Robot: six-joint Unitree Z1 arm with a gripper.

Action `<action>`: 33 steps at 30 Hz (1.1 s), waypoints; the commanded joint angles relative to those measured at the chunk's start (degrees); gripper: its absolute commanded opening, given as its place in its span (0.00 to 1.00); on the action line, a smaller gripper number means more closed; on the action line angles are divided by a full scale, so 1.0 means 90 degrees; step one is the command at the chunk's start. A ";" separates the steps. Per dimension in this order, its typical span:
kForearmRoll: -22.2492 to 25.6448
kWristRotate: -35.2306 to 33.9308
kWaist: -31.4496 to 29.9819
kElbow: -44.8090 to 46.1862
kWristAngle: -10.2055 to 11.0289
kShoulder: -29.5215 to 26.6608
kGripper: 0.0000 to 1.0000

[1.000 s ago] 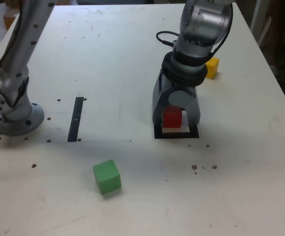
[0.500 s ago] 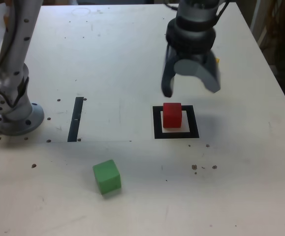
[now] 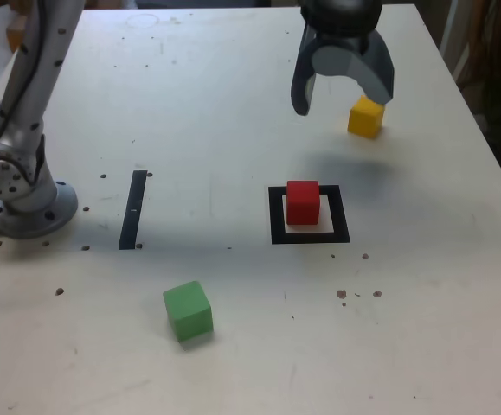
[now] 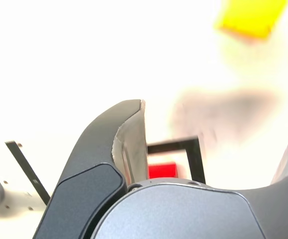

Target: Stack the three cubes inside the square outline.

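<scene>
The red cube [image 3: 302,201] stands alone inside the black square outline [image 3: 275,216], near the table's middle; the wrist view catches part of the red cube [image 4: 162,170] and the outline [image 4: 195,157] too. My gripper [image 3: 342,97] hangs open and empty well above the table, farther back than the outline. The yellow cube [image 3: 366,117] sits on the table just to the exterior view's right of the gripper, and shows blurred in the wrist view [image 4: 250,17]. The green cube [image 3: 187,310] lies toward the front, on the exterior view's left.
A narrow black strip [image 3: 134,208] is stuck on the table left of the outline in the exterior view. The arm's grey base [image 3: 25,203] is bolted at the left edge. Small dark specks dot the white tabletop [image 3: 423,285].
The gripper let go of the red cube inside the outline, rose, and moved toward the back of the table near the yellow cube. The red cube stayed put.
</scene>
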 commanded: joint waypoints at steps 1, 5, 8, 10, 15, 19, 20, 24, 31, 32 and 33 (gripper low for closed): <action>0.0038 0.0200 0.0135 -0.0121 0.0030 0.0107 0.99; 0.0222 0.0926 0.0459 -0.0606 0.0077 0.0484 0.98; 0.0379 0.1448 0.0600 -0.1075 0.0100 0.0836 0.98; 0.0468 0.1754 0.0655 -0.1396 0.0114 0.1081 0.97; 0.0645 0.2328 0.0712 -0.2073 0.0119 0.1632 0.97; 0.0680 0.2598 0.0729 -0.2362 0.0120 0.1838 0.96; 0.0679 0.2642 0.0732 -0.2401 0.0120 0.1856 0.96; 0.0677 0.2753 0.0744 -0.2482 0.0100 0.1902 0.92; 0.0669 0.2805 0.0744 -0.2487 0.0061 0.1933 0.78; 0.0667 0.2807 0.0744 -0.2479 0.0060 0.1933 0.76; 0.0663 0.2807 0.0744 -0.2468 0.0058 0.1933 0.74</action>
